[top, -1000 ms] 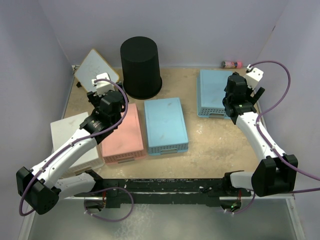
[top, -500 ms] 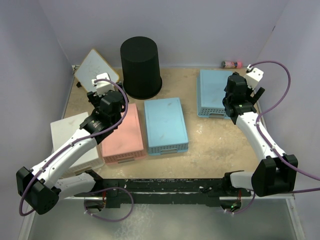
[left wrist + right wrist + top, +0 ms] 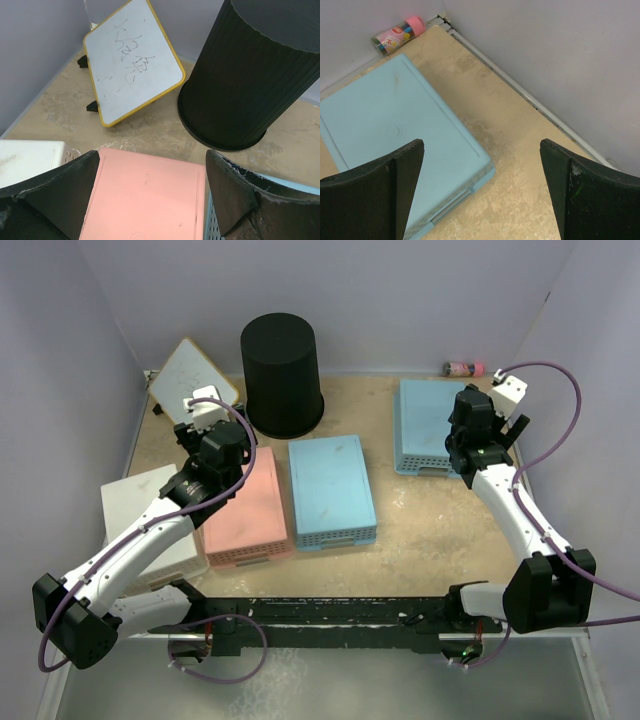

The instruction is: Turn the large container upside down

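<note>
The large container, a tall round black ribbed bin (image 3: 282,373), stands at the back of the table with its closed base up and its wide rim on the table. In the left wrist view the bin (image 3: 250,85) is at the upper right. My left gripper (image 3: 197,412) is open and empty over the far end of the pink basket (image 3: 247,508), a short way left of the bin. Its fingers (image 3: 65,185) frame the pink basket (image 3: 145,200). My right gripper (image 3: 500,410) is open and empty at the far right, beside a light-blue basket (image 3: 432,426).
A small whiteboard (image 3: 193,375) leans at the back left. A second light-blue basket (image 3: 331,490) lies upside down in the middle. A white box (image 3: 150,525) sits at the left. A small pink-capped bottle (image 3: 463,368) lies by the back wall. Purple walls close in both sides.
</note>
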